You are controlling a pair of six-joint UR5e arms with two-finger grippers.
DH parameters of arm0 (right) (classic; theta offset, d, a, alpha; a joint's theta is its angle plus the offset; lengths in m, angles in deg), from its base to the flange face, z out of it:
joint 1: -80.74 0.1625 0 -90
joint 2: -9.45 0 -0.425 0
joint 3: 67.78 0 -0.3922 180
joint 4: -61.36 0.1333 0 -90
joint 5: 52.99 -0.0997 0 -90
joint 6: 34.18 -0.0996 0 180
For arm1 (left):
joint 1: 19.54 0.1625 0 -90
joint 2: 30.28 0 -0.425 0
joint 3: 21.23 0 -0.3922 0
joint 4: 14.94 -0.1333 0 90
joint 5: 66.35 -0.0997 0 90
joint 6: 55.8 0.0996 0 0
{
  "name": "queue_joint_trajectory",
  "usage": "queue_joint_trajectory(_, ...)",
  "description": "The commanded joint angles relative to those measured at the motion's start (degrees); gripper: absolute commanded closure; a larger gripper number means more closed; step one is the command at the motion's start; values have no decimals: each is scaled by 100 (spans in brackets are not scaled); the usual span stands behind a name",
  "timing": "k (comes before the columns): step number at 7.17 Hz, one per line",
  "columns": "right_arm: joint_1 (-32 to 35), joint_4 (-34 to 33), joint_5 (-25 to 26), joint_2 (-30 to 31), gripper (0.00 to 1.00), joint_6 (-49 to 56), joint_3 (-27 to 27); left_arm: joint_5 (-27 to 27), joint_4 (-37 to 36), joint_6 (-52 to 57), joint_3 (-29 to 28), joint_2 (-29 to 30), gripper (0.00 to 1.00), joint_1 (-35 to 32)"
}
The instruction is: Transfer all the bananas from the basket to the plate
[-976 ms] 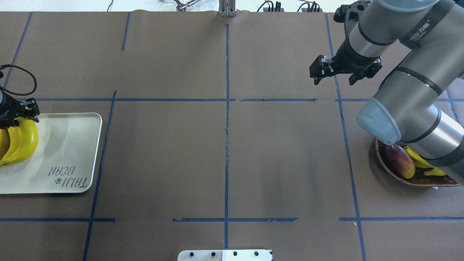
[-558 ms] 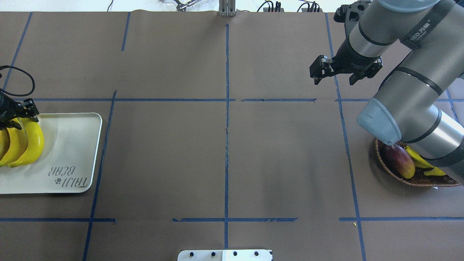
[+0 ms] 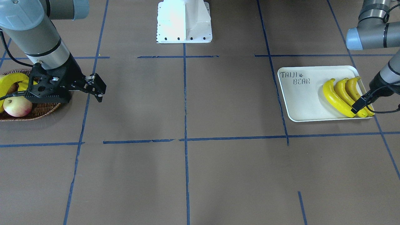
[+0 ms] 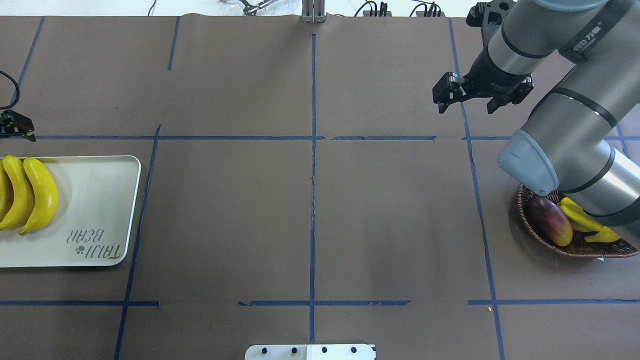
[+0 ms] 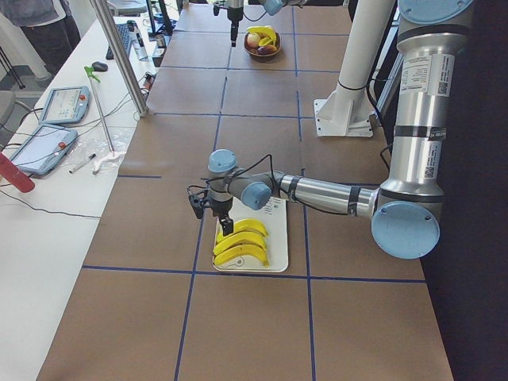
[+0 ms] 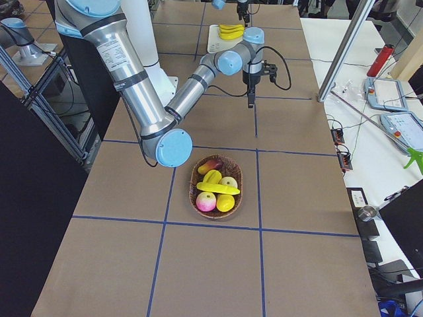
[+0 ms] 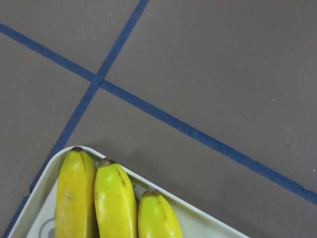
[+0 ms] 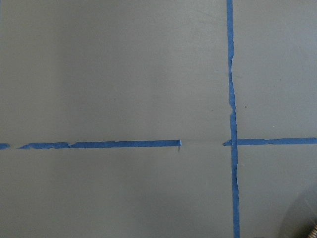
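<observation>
Judging by the plate (image 4: 95, 200), where three bananas (image 4: 37, 192) lie side by side, I'm one fruit short. The fourth banana (image 6: 218, 189) lies in the basket (image 4: 530, 232) at the opposite end of the surface (image 4: 225, 215). My left gripper (image 4: 17, 127) hangs just beyond the plate's rim; its jaws stand wide open. The right gripper (image 4: 467, 102) hovers apart from the basket, jaws wide and empty. Next I'd bring it over that banana, jaws across its length.
</observation>
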Motion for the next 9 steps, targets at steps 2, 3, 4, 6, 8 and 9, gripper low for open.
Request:
queue_joint_trajectory(2, 530, 34, -113, 1256, 0, 1547, -505, 1026, -13, 822, 528, 153, 0, -183)
queue_joint_trajectory(3, 627, 69, -69, 1932, 0, 1657, -891, 1027, -23, 814, 609, 180, 0, -183)
queue_joint_trajectory(4, 742, 78, -69, 2618, 0, 1632, -1321, 1019, -23, 771, 601, 258, 0, -166)
queue_joint_trajectory(6, 866, 1458, -69, 3998, 0, 1519, -1520, 1001, -14, 770, 583, 303, 0, -131)
queue_joint_trajectory(8, 883, 2763, -78, 4888, 0, 882, -1449, 1001, -14, 770, 618, 294, 0, -130)
queue_joint_trajectory(9, 875, 3394, -86, 5031, 0, 485, -1223, 992, -5, 770, 610, 303, 0, -122)
